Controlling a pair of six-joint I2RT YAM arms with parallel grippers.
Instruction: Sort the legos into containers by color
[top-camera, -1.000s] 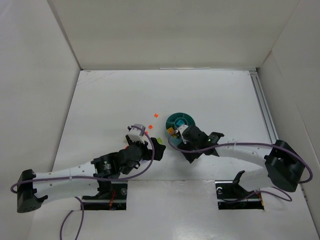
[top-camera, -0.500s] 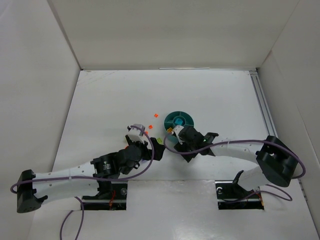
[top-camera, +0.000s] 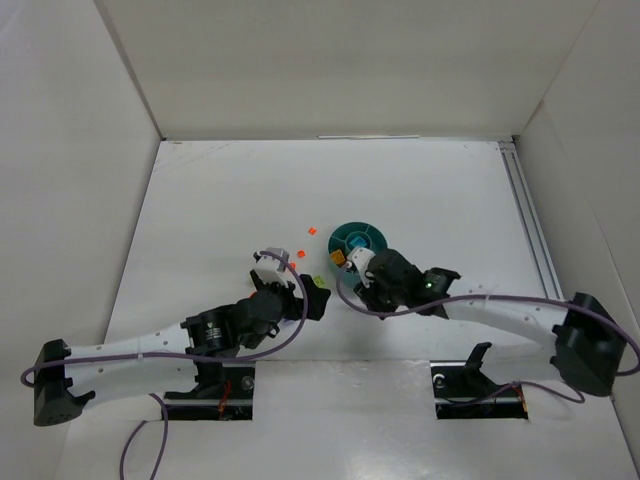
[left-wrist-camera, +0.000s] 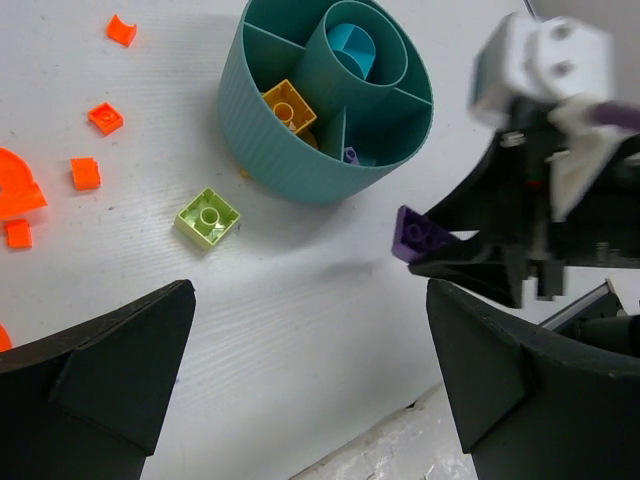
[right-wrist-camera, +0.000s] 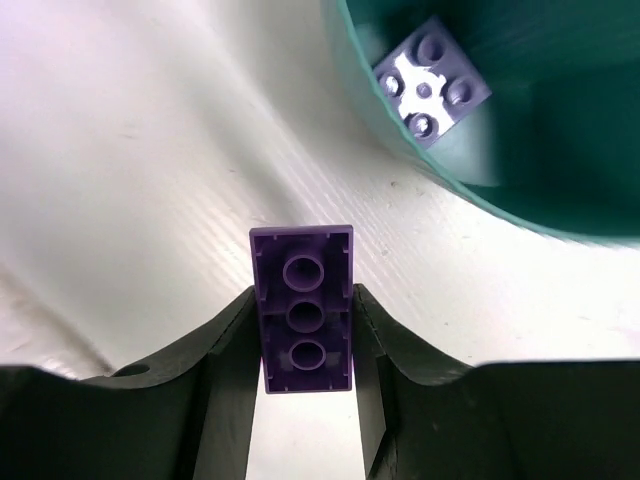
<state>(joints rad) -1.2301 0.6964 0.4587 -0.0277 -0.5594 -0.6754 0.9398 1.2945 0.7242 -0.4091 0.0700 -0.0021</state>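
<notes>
Now R gripper (right-wrist-camera: 304, 330) pinches purple brick (right-wrist-camera: 303, 290) by its long sides, just beside dish (left-wrist-camera: 300, 170); L gripper (left-wrist-camera: 310, 390) spread wide.

The white table (left-wrist-camera: 300, 330) carries the teal dish (left-wrist-camera: 290, 172). A lime brick (left-wrist-camera: 208, 217) lies just beside it, with orange pieces (left-wrist-camera: 105, 118) scattered farther left.

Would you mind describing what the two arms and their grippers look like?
The left arm and right arm have white links with black joints, and a purple cable loops along each. The left gripper and right gripper have matte black, wedge-shaped fingers. A small green light shows on the right arm.
</notes>
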